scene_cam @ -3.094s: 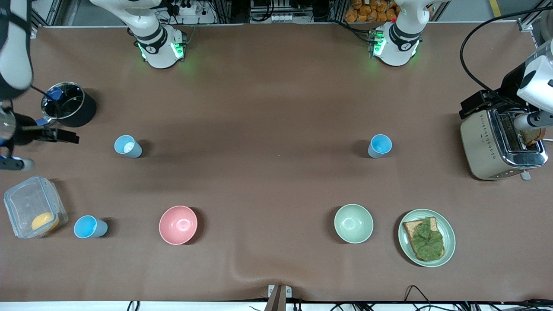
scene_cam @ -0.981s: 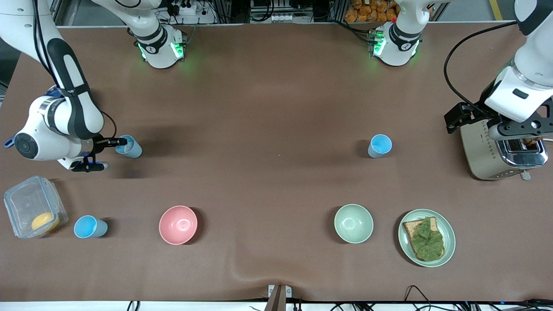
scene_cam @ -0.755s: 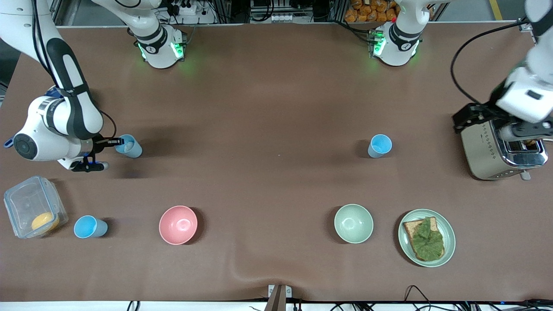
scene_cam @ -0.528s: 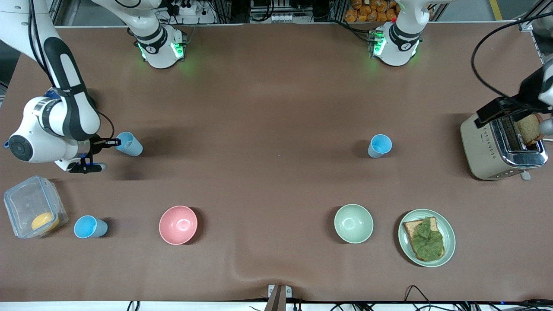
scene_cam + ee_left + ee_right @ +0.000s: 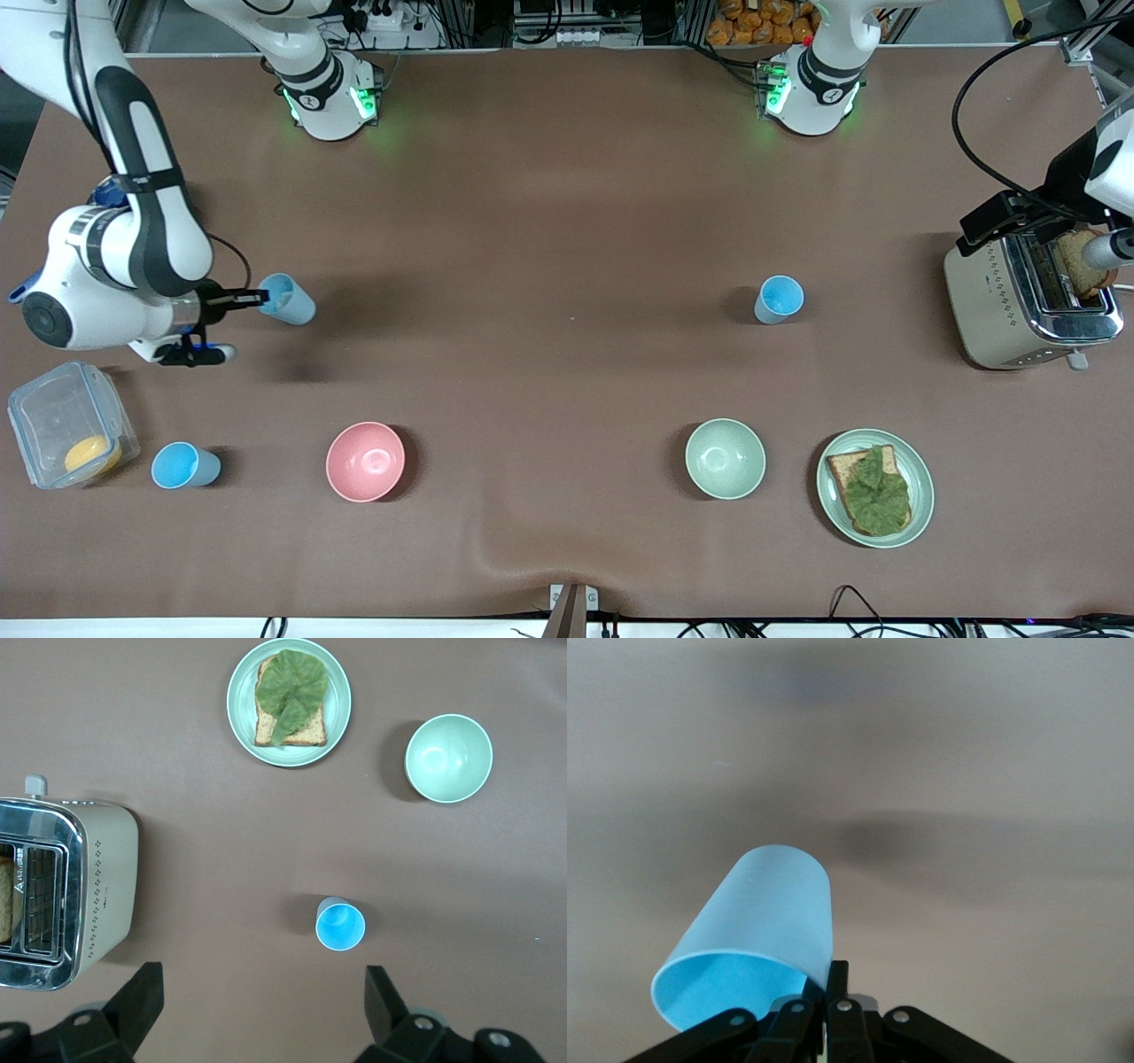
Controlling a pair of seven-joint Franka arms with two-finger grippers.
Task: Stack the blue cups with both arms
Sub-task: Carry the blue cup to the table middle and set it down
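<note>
Right gripper [image 5: 257, 299] pinches the rim of a tilted blue cup [image 5: 288, 299], middle left of the front view.

The cup's long axis leans away from the fingers. Two other cups [image 5: 780, 299] [image 5: 183, 466] stand upright; the spread left gripper [image 5: 266, 1014] hangs high beside the toaster [image 5: 1028, 301], nearer the centre-right one. No legible writing.

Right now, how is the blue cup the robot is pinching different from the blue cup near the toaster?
The held cup is pinched at its rim by the shut right gripper, lifted and tilted; the cup near the toaster stands upright on the table, untouched. The open left gripper is high up between that second cup and the toaster. Both are small, light blue and handleless.
</note>
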